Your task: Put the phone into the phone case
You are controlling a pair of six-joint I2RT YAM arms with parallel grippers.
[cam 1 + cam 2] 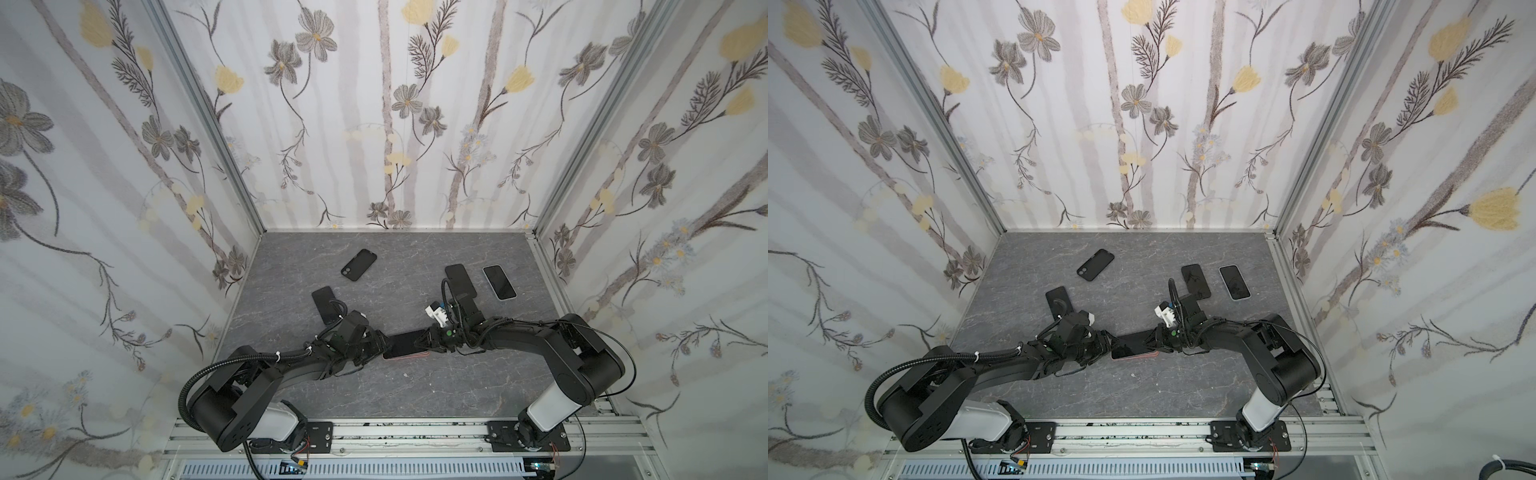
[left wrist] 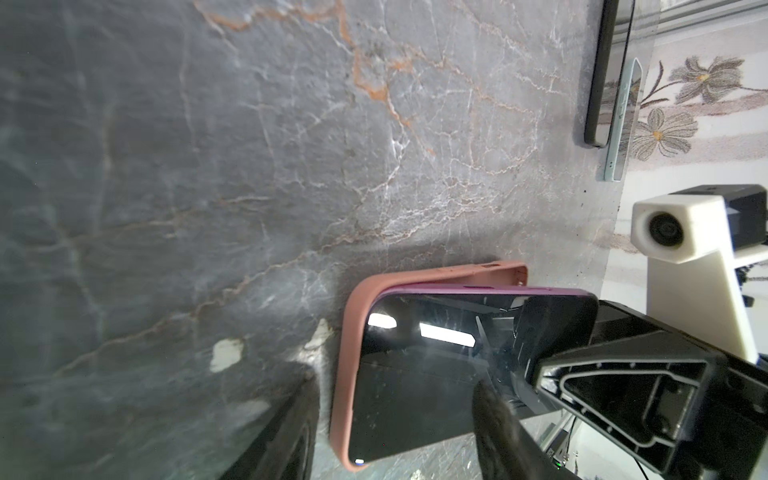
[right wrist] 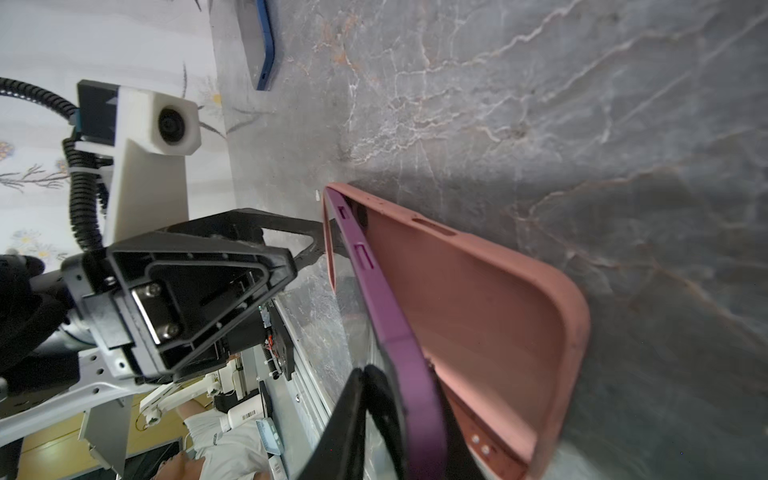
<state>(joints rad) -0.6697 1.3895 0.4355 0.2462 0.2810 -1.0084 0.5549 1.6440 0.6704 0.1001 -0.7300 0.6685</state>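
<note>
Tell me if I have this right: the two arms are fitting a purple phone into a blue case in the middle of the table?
Not quite. The case is pink, not blue; the right wrist view shows it. The rest stands: the left gripper and right gripper are at the purple phone in the middle of the table.

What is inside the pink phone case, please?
The purple phone, tilted: one end sits in the pink phone case, the other rises above its rim. The floor beneath it is in view.
</note>
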